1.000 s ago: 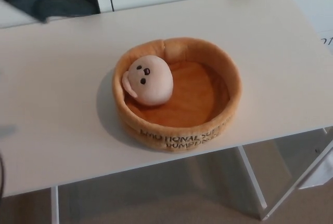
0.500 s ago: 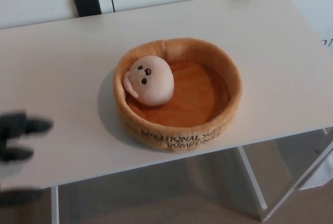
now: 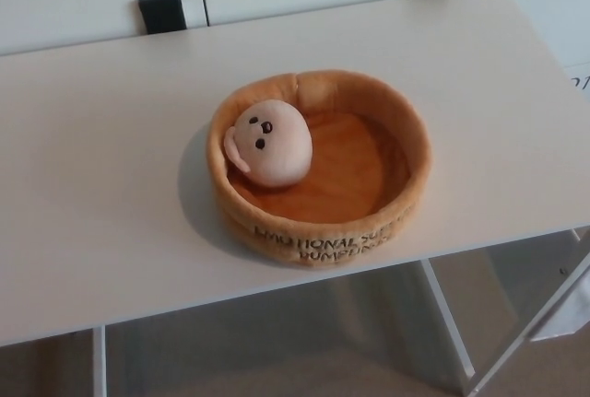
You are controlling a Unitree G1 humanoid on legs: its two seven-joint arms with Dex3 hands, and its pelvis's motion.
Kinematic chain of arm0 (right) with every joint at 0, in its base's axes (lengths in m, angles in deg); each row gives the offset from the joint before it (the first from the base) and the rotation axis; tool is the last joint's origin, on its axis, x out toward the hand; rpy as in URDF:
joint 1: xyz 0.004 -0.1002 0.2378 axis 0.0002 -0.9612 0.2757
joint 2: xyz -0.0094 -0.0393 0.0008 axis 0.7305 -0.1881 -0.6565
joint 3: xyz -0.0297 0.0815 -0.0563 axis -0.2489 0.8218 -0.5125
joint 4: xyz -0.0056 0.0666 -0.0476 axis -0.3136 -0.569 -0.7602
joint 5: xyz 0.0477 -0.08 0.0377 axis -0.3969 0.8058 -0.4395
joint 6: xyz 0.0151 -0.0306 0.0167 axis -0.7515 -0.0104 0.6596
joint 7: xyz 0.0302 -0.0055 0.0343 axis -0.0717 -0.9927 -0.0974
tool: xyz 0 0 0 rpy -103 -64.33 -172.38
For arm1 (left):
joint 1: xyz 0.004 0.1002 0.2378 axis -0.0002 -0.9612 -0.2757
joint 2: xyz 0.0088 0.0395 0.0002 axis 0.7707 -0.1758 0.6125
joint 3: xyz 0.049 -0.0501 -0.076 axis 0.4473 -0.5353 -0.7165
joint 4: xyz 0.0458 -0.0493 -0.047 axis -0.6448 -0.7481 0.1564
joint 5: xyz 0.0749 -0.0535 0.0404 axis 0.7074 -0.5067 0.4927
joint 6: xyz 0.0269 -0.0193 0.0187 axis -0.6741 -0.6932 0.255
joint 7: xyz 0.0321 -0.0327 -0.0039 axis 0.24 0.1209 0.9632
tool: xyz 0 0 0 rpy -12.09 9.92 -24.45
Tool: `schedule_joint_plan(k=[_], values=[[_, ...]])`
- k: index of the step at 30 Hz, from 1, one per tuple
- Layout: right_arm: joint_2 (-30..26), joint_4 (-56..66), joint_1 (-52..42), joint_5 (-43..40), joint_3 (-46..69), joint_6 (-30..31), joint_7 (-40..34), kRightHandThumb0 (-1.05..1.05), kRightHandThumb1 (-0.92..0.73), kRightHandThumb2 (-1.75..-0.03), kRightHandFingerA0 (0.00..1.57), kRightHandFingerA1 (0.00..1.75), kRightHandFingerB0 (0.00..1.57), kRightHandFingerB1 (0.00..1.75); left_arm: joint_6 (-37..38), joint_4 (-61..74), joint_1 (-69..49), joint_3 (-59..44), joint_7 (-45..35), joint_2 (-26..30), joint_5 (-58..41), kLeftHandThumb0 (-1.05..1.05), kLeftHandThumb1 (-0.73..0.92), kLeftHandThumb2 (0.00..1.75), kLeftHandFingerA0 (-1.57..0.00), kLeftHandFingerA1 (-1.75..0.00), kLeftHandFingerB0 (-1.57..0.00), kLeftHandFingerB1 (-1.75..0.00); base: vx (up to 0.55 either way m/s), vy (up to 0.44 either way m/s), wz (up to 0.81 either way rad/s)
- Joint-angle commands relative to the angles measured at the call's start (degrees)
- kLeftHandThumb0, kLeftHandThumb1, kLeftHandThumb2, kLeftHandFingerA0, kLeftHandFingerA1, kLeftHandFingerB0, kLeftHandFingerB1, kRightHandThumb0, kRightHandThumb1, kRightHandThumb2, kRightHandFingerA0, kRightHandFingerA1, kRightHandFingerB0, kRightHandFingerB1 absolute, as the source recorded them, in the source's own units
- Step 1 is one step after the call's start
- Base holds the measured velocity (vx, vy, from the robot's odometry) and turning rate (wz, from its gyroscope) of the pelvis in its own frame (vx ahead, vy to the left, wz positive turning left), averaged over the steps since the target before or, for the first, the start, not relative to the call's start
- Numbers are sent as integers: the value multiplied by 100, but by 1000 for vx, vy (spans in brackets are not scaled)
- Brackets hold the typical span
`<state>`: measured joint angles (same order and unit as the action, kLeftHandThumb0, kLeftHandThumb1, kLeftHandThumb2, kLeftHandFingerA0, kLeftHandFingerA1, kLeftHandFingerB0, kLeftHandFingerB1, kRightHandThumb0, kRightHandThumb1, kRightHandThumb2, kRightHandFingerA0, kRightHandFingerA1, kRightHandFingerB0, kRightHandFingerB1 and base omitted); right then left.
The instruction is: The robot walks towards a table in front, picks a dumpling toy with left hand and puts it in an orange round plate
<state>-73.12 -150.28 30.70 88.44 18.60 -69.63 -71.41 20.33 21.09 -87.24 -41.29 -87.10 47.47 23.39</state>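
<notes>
— On the white table [image 3: 111, 194], where is the dumpling toy [image 3: 270, 142]?
— Inside the orange round plate [image 3: 406, 194], against its left wall, face up.
— And the robot's hands?
— Neither shows, so their fingers cannot be judged. Two black brackets [image 3: 162, 12] sit behind the table.

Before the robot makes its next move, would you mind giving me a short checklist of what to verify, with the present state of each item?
1. Dumpling toy inside the orange plate: ok, it lies in the left part, against the wall.
2. Toy free of any hand: ok, nothing touches it.
3. Plate fully on the table: ok, though it sits near the front edge.
4. Left hand clear of the plate: cannot tell where it is, it is out of view.
5. Right hand clear: cannot tell, also out of view.
6. Toy settled and not tipping out: ok, its face points up.
</notes>
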Motion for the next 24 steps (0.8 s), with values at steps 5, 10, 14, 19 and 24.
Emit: schedule_joint_plan(k=[5,10,14,19,24], values=[[-155,-118,-39,117,-102,79,-140,-41,-58,-58,66,43,29,30,2884,-3536,-393,219,759,927,-230,-44,61,59,-73,-53,-64,-43,0,0,0],[-109,-119,13,189,-201,131,-179,-42,-59,-58,64,44,29,30,2666,-5221,695,1213,3404,749,1080,-50,47,76,-45,-59,-18,-41,0,0,0],[-94,-137,42,143,-186,224,-78,-42,-59,-58,65,43,28,30,2450,-6192,1443,1346,4214,555,1020,-40,61,58,-45,-44,-21,-29,0,0,0],[-74,-303,84,186,-217,277,-163,-43,-59,-58,66,43,29,30,2118,-6456,2084,1432,4378,552,869,-35,61,58,-61,-56,-22,-31,0,0,0],[-51,-367,216,184,-232,441,-128,-53,-49,-75,60,55,23,40,1735,-6219,2794,1505,5037,475,862,-38,63,58,-70,-83,-27,-39,0,0,0]])
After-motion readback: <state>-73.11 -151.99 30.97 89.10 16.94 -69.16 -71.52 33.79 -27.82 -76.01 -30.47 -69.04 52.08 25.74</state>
